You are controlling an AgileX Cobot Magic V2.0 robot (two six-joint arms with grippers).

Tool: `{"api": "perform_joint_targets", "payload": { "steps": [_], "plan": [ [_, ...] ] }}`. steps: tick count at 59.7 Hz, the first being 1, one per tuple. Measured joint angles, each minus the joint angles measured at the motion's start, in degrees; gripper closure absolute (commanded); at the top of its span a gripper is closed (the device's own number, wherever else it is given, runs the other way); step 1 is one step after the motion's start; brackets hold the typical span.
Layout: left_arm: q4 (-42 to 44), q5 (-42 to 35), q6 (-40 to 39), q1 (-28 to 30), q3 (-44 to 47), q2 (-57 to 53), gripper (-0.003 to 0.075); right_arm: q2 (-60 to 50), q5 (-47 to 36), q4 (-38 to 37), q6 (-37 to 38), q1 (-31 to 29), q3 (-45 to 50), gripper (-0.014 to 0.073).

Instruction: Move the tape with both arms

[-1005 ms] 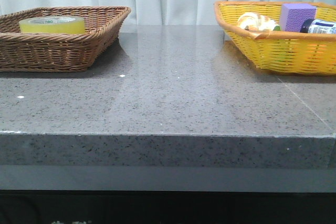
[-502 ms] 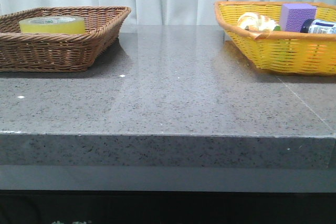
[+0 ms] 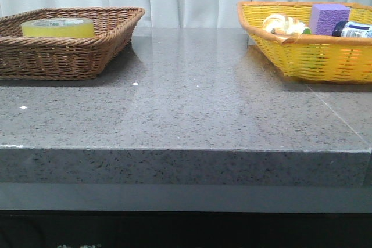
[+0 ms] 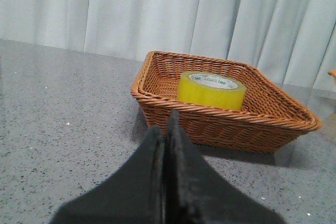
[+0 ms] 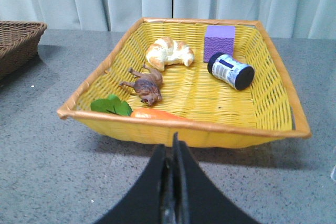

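tape flat in brown basket, upper left of front view
left gripper fingers clenched, aimed at that basket; right gripper clenched too, facing yellow basket with purple block, both holding nothing

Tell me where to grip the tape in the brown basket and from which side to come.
Grip the tape by its wall, one finger in the core hole and one outside, coming down from above. It lies flat with the hole facing up, and the brown basket walls block a sideways approach. The left gripper, now shut, would need opening first.
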Motion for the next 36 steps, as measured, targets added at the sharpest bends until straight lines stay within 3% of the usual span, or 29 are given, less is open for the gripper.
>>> {"api": "perform_joint_targets", "payload": {
  "steps": [17, 36],
  "plan": [
    [0.0, 0.0, 0.0, 0.0, 0.0, 0.0, 0.074, -10.4, -11.0, 0.0, -0.2, -1.0, 16.9, 0.0662],
    [0.0, 0.4, 0.0, 0.0, 0.0, 0.0, 0.074, -10.5, -13.7, 0.0, -0.3, -3.7, 19.3, 0.0662]
  ]
}}
